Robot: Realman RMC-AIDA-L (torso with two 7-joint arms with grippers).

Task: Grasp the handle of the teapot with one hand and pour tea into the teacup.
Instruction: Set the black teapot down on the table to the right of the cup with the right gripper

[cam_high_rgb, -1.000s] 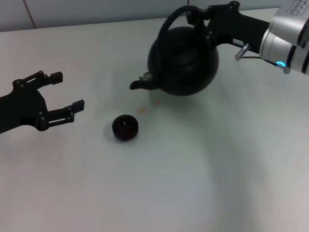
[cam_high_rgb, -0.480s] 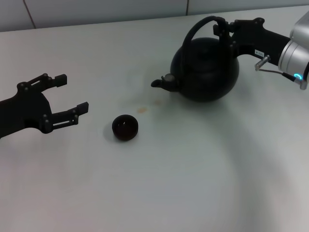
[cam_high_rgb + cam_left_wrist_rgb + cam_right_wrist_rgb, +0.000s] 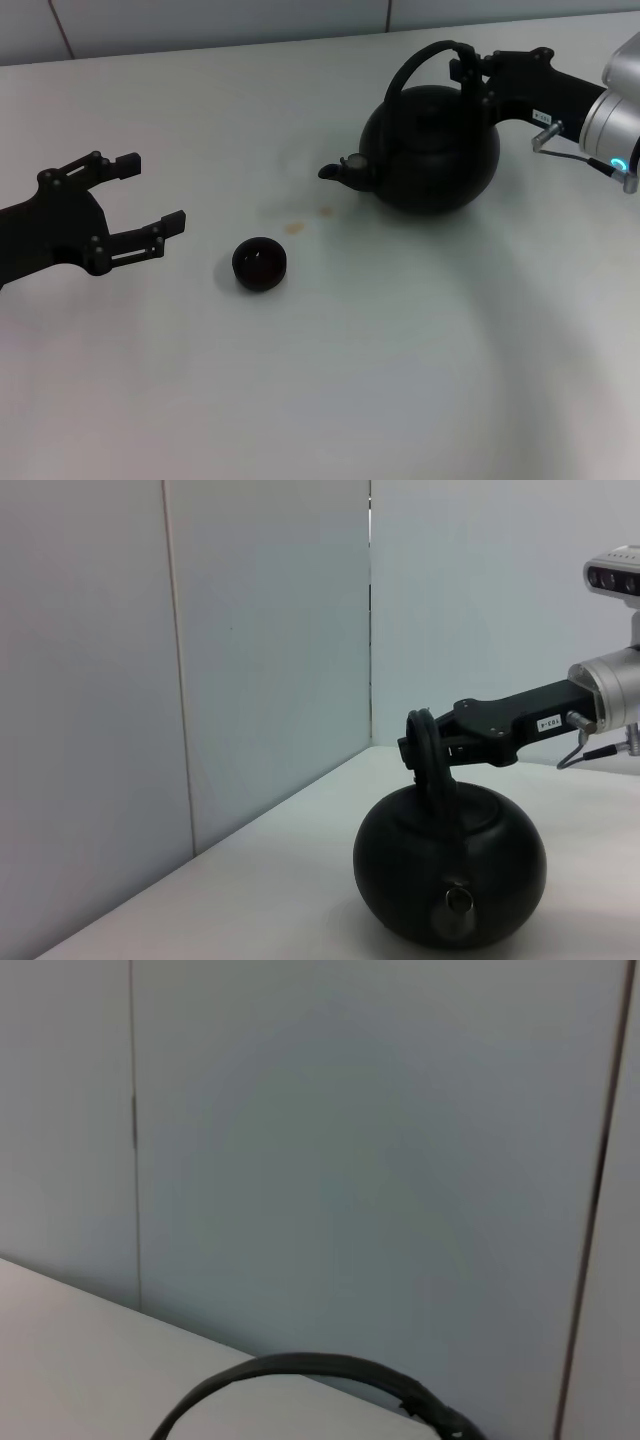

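The black teapot (image 3: 435, 150) stands upright at the back right of the white table, its spout (image 3: 335, 172) pointing left. My right gripper (image 3: 468, 68) is shut on the top of the arched handle (image 3: 415, 62). The small black teacup (image 3: 260, 264) sits left of and nearer than the spout, well apart from it. My left gripper (image 3: 152, 190) is open and empty, left of the cup. The left wrist view shows the teapot (image 3: 450, 875) spout-on, with the right gripper (image 3: 420, 752) on the handle (image 3: 430, 780). The right wrist view shows only the handle's arc (image 3: 320, 1365).
Two small brownish spots (image 3: 295, 227) mark the white table (image 3: 400, 360) between the cup and the spout. A pale wall (image 3: 200, 20) runs along the table's far edge.
My right gripper has carried the teapot to the right, away from the teacup, most of it in the first half second. The left gripper has shifted slightly.
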